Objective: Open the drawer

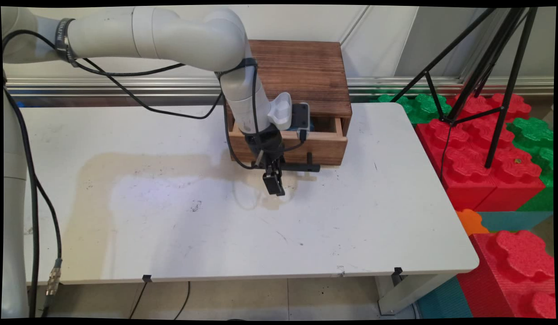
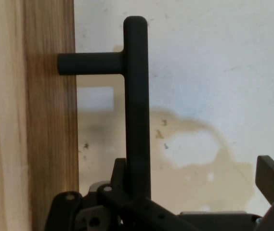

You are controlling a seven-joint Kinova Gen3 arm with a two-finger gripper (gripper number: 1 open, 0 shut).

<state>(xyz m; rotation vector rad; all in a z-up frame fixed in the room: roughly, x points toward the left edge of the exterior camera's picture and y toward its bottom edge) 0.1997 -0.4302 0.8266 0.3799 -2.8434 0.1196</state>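
Observation:
A brown wooden box (image 1: 301, 72) stands at the table's far edge, its drawer (image 1: 324, 146) pulled partly out. The drawer's black bar handle (image 1: 301, 168) juts toward the near side. My gripper (image 1: 273, 183) points down at the table just in front of the handle's left end. In the hand view the handle (image 2: 137, 96) runs up the picture beside the drawer front (image 2: 45, 144). My gripper (image 2: 197, 168) is open there: one finger (image 2: 120, 171) lies right against the bar and the other finger (image 2: 271, 175) stands far off to the right. Nothing is held.
The white table (image 1: 351, 234) bears a tan stain (image 1: 125, 167) in its middle and left part. Right of the table stand red foam blocks (image 1: 481, 153), green foam blocks (image 1: 423, 106) and a black tripod (image 1: 495, 81). Black cables hang from the arm.

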